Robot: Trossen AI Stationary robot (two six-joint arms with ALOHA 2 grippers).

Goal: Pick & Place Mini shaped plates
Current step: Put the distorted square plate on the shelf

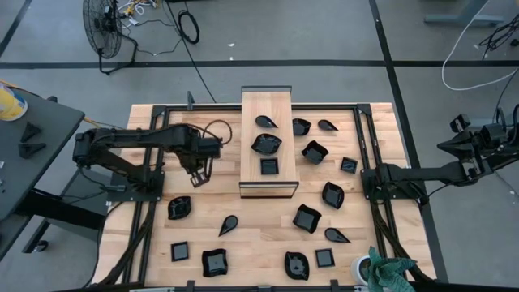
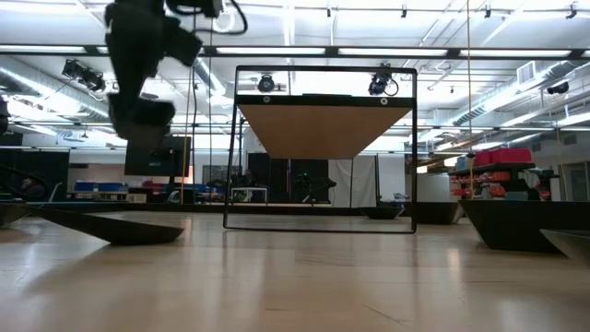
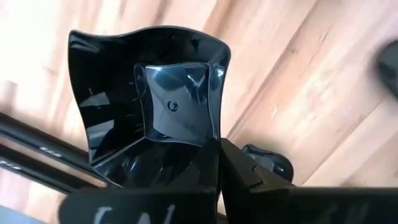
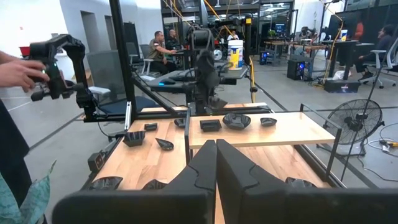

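Three plates already sit on the board [image 1: 266,122]: a teardrop one [image 1: 265,121] at the far end, a wavy one [image 1: 266,143] in the middle and a square one [image 1: 269,166] nearest the front. By that count the job is early, since well over a dozen plates remain scattered on the desk [image 1: 381,162]: a cluster to the right of the board, including a square one [image 1: 315,151] and a small one [image 1: 349,165], and more across the front, such as a wavy plate [image 1: 179,207] and a leaf shape [image 1: 229,225]. The left gripper [image 1: 197,176] hangs above the desk just left of the board, its fingers pinched on the rim of a wavy-edged plate [image 3: 152,99] that the left wrist view shows lifted clear of the wood. This looks like the fourth plate on its way, with a short carry to the board left before release. The right gripper [image 4: 216,163] waits off the desk's right edge, fingers pressed together and holding nothing. Free space on the board looks limited, so fitting all the rest may call for stacking or tight placement.
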